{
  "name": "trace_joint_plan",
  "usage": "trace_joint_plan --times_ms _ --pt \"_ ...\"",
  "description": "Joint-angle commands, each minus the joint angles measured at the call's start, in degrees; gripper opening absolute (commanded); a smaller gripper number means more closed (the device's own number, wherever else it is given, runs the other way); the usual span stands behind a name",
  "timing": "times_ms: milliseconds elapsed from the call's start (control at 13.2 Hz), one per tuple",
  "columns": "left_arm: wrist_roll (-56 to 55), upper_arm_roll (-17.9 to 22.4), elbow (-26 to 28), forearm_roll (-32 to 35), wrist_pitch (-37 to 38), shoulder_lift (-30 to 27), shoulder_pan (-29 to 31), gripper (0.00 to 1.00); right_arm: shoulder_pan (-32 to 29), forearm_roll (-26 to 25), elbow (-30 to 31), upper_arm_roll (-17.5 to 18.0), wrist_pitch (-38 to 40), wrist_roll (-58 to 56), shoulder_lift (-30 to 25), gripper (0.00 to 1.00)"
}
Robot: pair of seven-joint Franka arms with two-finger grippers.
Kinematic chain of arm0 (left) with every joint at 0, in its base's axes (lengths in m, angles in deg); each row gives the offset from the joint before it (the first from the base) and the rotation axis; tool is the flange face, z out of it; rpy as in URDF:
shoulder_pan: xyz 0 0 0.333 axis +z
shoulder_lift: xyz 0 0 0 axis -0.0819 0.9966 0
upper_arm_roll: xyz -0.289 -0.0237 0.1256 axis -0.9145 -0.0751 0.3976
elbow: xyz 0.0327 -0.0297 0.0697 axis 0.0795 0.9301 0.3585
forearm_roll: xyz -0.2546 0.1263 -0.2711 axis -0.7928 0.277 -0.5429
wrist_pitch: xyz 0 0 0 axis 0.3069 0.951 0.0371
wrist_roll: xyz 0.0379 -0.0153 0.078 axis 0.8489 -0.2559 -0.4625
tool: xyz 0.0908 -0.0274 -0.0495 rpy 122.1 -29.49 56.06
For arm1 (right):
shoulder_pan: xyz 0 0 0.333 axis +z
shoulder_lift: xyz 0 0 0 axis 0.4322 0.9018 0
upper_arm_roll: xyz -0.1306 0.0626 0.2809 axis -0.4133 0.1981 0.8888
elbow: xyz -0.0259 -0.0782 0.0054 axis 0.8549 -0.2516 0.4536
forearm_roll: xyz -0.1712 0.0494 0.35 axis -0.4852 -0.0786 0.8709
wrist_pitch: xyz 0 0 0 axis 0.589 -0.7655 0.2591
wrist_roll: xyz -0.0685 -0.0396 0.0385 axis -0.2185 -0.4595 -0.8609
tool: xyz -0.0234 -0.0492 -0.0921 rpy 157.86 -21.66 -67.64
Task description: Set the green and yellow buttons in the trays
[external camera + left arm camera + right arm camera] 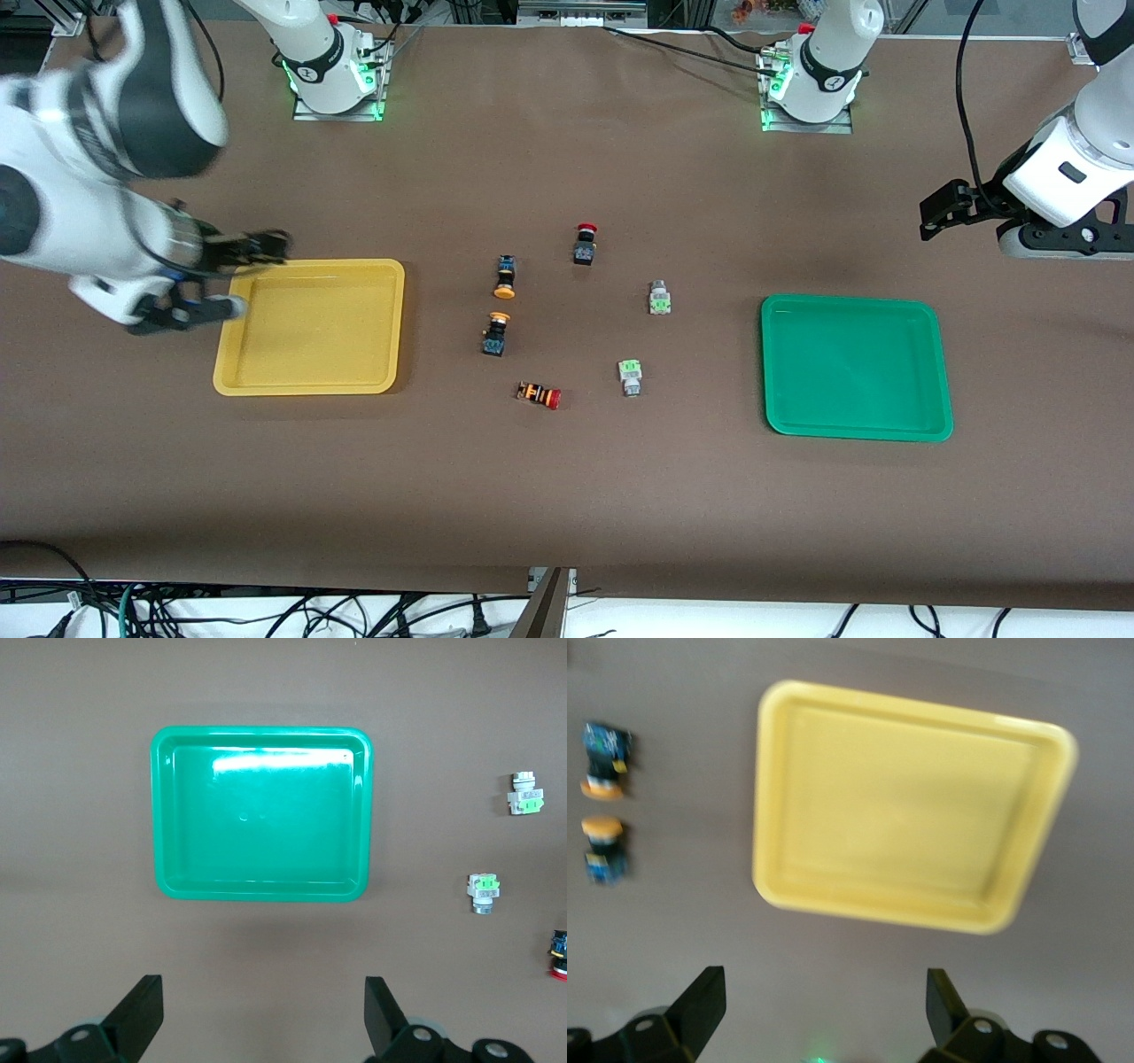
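Buttons [503,276], trays [310,326], brown table [567,496]

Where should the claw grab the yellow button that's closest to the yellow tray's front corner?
Probably from straight above, pinching the black-and-blue body across its narrow sides. The button lies flat on its side, and its round orange cap would likely slip.

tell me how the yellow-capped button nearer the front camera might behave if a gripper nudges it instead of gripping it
That yellow-capped button lies on its side on the table, and its cap is round, so a nudge would probably swing or roll it. It looks small and rigid, likely light enough to skid. The other yellow-capped button lies close by and could get bumped.
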Motion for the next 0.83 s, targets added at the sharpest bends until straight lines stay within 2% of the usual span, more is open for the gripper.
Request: trace_joint_plan --times_ms 0,228,379,607,759 --pt "-0.3 -0.2 -0.8 -0.2 0.5 1.1 -0.3 1.00 7.2 0.6 -1.0 -0.3 -7.3 8.9 7.6 1.00" --pt "-0.7 -1.8 -1.0 -3.1 -0.7 5.1 -1.4 1.00 13.2 3.2 -0.5 -0.2 -13.7 16.9 12.9 1.00" --pt "-1.0 -2.5 -1.0 -3.8 -4.8 9.8 -3.3 1.00 17.2 3.7 0.8 -0.2 -17.5 21.5 15.0 1.00" --pt "-8.8 -2.8 -0.9 -5.0 -10.2 16.0 -6.1 1.00 21.7 4.0 4.4 -0.2 -23.4 28.4 16.6 1.00" --pt "-15.9 -2.7 -0.7 -5.0 -12.1 18.7 -10.4 1.00 22.5 9.1 8.7 -0.1 -28.0 28.7 16.4 1.00"
